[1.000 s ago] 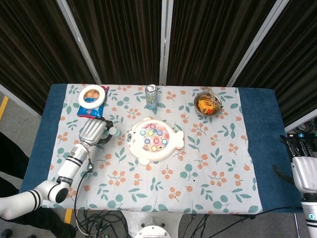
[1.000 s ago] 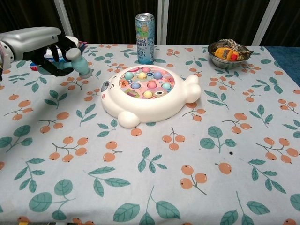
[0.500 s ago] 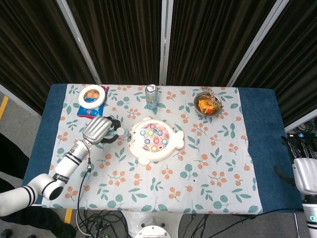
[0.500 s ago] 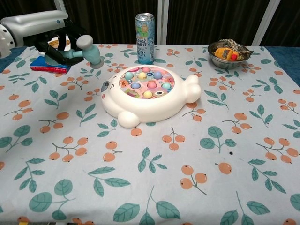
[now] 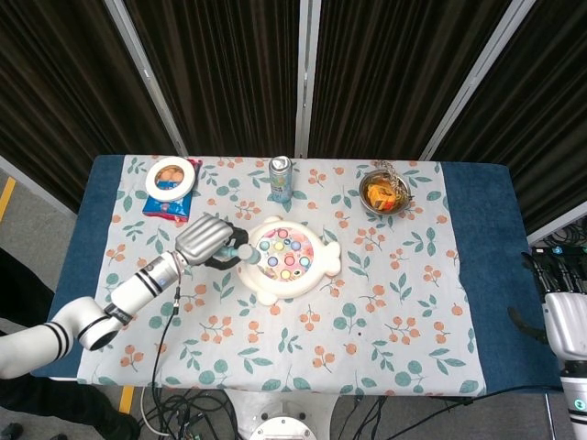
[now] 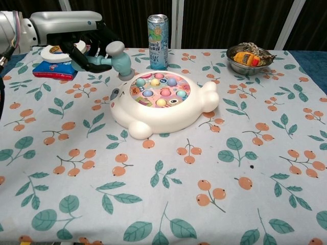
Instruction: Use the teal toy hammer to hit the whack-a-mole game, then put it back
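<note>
The left hand (image 6: 84,43) grips the teal toy hammer (image 6: 116,57) by its handle, head poised just beside the whack-a-mole game's (image 6: 161,102) left edge; pickup looks done; striking and returning remain; the right hand (image 5: 566,321) idles far off, apparently empty.

Left robot hand (image 5: 206,240) gripping teal toy hammer (image 5: 240,254), hammer head at left edge of whack-a-mole game (image 5: 288,259) mid-bench (image 5: 385,348). Can (image 5: 281,178) behind game, metal bowl (image 5: 383,193) back right with orange contents. White ring on blue packet (image 5: 170,187) back left. Right robot hand (image 5: 561,316) off bench's right edge, holding nothing.
</note>
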Robot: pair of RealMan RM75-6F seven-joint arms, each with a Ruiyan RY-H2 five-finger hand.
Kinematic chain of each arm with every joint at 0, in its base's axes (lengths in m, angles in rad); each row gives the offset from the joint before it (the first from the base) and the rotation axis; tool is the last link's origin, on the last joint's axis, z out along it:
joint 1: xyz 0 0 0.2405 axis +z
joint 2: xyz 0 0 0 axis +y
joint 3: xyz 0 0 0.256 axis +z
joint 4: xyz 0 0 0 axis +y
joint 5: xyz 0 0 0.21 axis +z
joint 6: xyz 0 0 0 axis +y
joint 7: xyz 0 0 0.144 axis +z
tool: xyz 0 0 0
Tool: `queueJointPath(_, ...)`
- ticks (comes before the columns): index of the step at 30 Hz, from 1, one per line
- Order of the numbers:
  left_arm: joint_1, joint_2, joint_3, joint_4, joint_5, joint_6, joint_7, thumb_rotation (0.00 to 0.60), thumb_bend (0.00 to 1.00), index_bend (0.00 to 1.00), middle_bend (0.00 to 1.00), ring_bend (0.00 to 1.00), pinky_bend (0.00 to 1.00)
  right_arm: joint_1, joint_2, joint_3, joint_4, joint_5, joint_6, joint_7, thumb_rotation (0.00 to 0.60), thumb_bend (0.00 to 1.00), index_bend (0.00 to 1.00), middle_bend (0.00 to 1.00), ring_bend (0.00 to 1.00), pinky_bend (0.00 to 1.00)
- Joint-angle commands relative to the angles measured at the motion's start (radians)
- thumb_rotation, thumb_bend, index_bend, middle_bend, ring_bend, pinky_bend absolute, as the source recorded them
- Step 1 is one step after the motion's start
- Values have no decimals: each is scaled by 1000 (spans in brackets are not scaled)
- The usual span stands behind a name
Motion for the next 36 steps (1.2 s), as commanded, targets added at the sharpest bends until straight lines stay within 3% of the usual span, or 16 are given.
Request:
queueJointPath(1,-53,5,-9,-14,-25,-85,55,600,542,648,704,541,818,0,0,1,-2,-1,1,-2,600,176,98,237,54,106)
queueJointPath(6,-148,30,-38,-58,-100,-262,97,600,548,647,701,539,820,5,-2,0,-2,-5,-6,-3,600,176,98,238,55,106)
queueJointPath(13,-207,24,-78,-67,-184,-342,121,600,561,647,701,539,825,-1,-2,-3,5,-2,-3,6,600,176,99,238,55,106)
queueJointPath(28,-213,-16,-42,-36,-272,-372,226,600,565,647,701,540,826,1,-10,-3,29,2,-14,31,600,176,99,238,55,106)
queueJointPath(36,-232,-18,-56,-39,-295,-388,234,600,565,648,701,540,827,-7,-9,-2,31,5,-3,34,600,176,98,238,55,106)
